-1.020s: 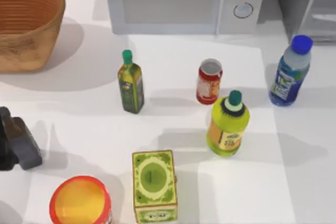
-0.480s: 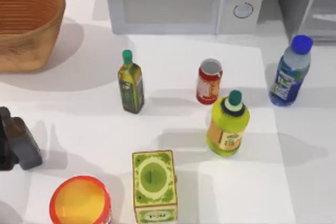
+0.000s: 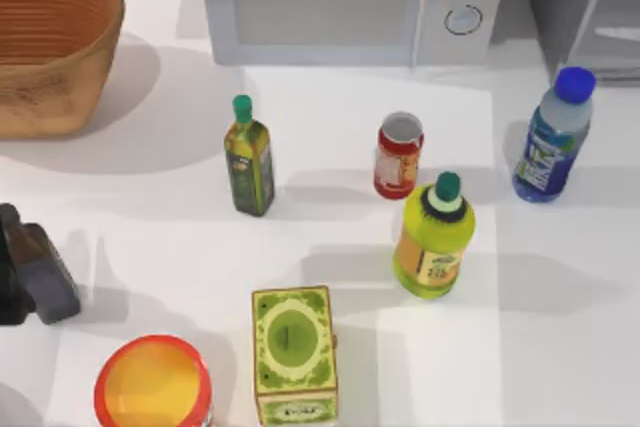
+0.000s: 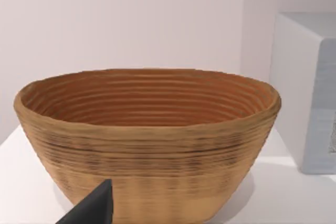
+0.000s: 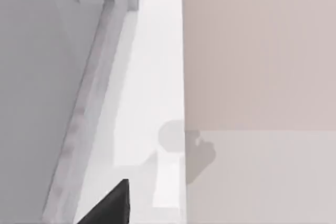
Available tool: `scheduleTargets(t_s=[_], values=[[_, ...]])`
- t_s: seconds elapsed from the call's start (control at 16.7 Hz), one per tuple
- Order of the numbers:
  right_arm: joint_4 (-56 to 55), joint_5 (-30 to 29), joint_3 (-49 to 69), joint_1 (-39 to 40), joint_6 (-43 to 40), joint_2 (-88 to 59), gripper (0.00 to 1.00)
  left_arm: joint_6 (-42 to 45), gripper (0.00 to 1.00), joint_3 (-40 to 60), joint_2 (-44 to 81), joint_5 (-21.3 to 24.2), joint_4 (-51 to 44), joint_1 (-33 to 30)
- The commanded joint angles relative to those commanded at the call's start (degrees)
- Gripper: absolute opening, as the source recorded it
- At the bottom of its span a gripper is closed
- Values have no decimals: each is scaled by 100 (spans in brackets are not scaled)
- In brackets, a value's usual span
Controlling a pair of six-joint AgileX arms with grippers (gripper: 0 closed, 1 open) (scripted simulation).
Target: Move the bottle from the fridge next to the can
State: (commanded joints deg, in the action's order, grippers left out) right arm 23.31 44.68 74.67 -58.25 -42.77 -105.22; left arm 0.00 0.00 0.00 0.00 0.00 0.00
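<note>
Standing outside the fridge (image 3: 585,2), the bottle (image 3: 548,142) sits well apart from the can (image 3: 399,155). Gripper states: cannot tell. Risk: the fat yellow-green bottle (image 3: 433,237) beside the can may topple during placement.

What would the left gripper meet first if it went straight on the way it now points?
Probably the wicker basket: in the left wrist view it stands squarely ahead of the left gripper on the table, with nothing between them. How far off it is cannot be judged.
</note>
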Motion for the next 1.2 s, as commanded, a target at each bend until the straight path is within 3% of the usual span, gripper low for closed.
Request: scheduleTargets(t_s=[0.18,0.66,0.9,1.2], values=[[-539,-96,-16,436,547,21,100,0,100,0,0,0,0,0],[-726,-296,-169,623,807,93,100,0,100,0,0,0,0,0],[-1052,-1136,-660,1529,1528,196,100,0,100,0,0,0,0,0],[-1683,-2607,-1095,3727,2701,590,100,0,100,0,0,0,0,0]])
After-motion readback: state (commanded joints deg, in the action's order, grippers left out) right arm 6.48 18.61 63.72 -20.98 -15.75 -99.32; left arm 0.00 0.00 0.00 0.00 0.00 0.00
